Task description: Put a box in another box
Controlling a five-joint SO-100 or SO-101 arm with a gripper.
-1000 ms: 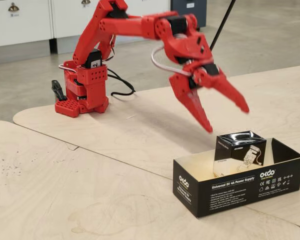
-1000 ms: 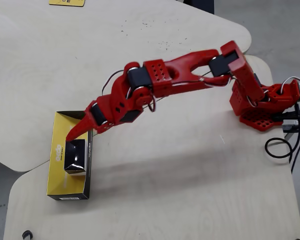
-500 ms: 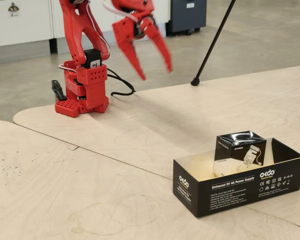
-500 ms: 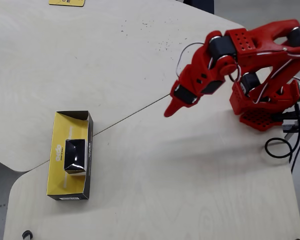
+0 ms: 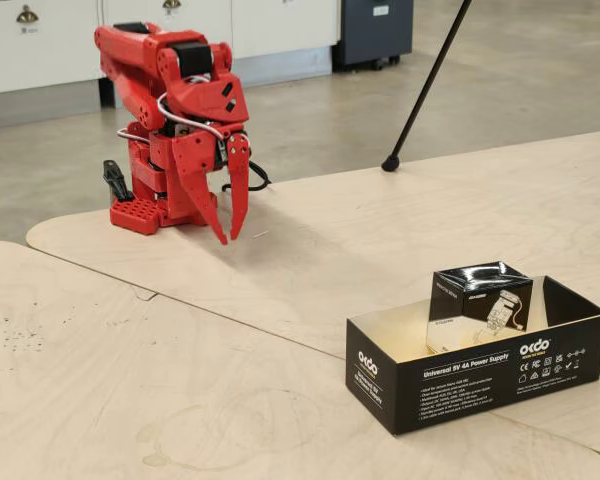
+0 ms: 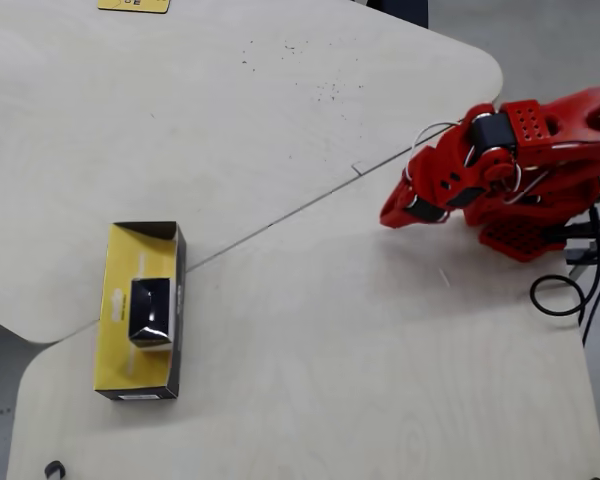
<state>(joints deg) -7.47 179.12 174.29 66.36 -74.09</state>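
Red arm folded at its base, the small box sitting inside the long black box.

In the fixed view the gripper (image 5: 229,238) pointed down, fingers nearly together and empty; the small box (image 5: 480,304) stood in the long black box (image 5: 460,385), well apart, with white cabinets (image 5: 40,40) and a black pole (image 5: 425,85) behind. The overhead view showed the long box's (image 6: 115,365) yellowish inside, the small box (image 6: 150,310) mid-length, the gripper (image 6: 388,219) far off, and the plywood table (image 6: 310,380).

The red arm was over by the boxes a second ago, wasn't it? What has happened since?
The arm pulled back from above the long black box, swung up and folded down by its base; its gripper now points at the table, fingers nearly together, empty. The small cube box stayed inside the long box, unmoved.
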